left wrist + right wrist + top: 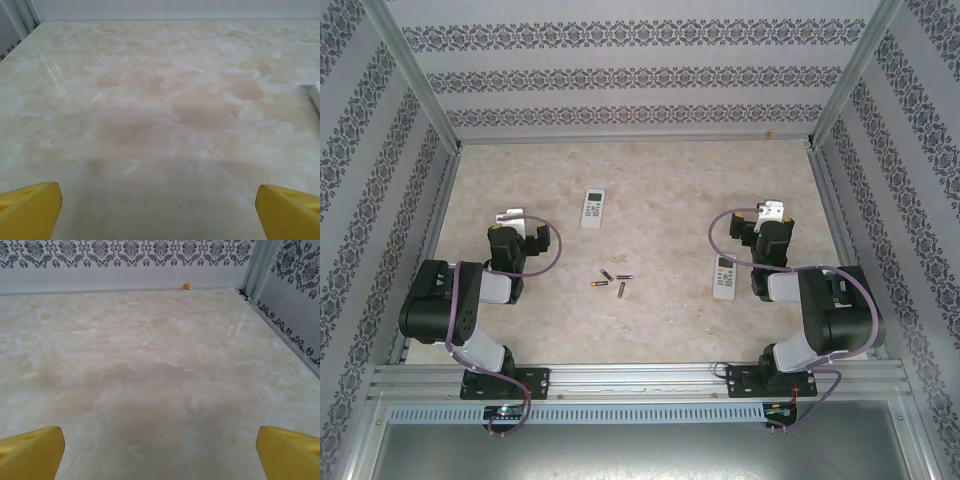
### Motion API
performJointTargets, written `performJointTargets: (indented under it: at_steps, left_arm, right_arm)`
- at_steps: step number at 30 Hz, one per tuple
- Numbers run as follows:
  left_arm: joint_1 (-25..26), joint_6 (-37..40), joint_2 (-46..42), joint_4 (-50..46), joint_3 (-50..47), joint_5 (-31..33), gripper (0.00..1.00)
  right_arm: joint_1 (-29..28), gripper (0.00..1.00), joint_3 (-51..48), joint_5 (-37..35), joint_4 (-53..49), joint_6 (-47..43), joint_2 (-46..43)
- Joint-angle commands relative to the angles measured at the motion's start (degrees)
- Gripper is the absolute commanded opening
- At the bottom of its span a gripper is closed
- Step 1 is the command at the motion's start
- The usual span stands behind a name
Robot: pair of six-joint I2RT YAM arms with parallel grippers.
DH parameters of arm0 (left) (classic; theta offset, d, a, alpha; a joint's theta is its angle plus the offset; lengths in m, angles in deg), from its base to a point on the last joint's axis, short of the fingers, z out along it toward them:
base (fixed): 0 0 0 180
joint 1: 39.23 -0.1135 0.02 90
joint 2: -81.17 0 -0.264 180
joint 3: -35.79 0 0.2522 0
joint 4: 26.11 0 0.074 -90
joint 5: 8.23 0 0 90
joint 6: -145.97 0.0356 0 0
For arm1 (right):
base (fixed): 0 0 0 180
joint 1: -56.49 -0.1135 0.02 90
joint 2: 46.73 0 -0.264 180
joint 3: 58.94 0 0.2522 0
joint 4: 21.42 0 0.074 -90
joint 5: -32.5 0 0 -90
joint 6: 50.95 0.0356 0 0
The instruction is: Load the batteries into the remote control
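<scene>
Two white remote controls lie on the marble table: one [592, 207] at mid-left, further back, the other [724, 277] at mid-right. Several small dark batteries [611, 281] with gold ends lie scattered between them, nearer the front. My left gripper [516, 220] rests left of the batteries, open and empty; in the left wrist view its yellow fingertips [30, 210] stand wide apart over bare table, with a white remote's edge [316, 95] at the right border. My right gripper [770, 214] sits just behind and right of the nearer remote, also open and empty, its yellow fingertips [290, 452] far apart.
Patterned walls with metal posts enclose the table on three sides. A tiny orange object [186, 286] lies at the foot of the back wall, right of centre [772, 133]. Both arm bases are bolted to the aluminium rail [640, 380] at the near edge.
</scene>
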Motion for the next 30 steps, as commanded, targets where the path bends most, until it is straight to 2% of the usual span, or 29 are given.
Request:
performJointTargets:
  at_steps: [1, 8, 19, 24, 28, 30]
  left_arm:
    - [0.19, 1.25, -0.14, 1.08, 0.95, -0.74, 1.00]
    - [0.01, 1.63, -0.14, 0.45, 1.28, -2.96, 1.00]
    - [0.01, 0.43, -0.23, 1.89, 0.51, 0.44, 1.00]
    - [0.01, -1.46, -0.28, 8.01, -2.83, 4.22, 1.00]
    - [0.45, 0.74, -5.71, 10.53, -6.15, 1.90, 1.00]
    - [1.36, 0.72, -15.33, 1.35, -6.03, 4.48, 1.00]
  right_arm:
    - [-0.29, 0.98, -0.32, 0.27, 1.52, 0.10, -0.06]
    - [-0.22, 0.98, -0.23, 0.37, 1.40, 0.13, -0.04]
    - [-0.05, 0.98, -0.40, 0.65, 1.41, 0.31, -0.27]
    - [-0.05, 0.98, -0.58, 0.48, 1.01, 0.35, -2.02]
    - [-1.10, 0.98, 0.69, -0.47, -10.30, 0.14, -11.43]
    - [-2.15, 0.98, 2.41, -1.93, -21.49, 5.69, -18.65]
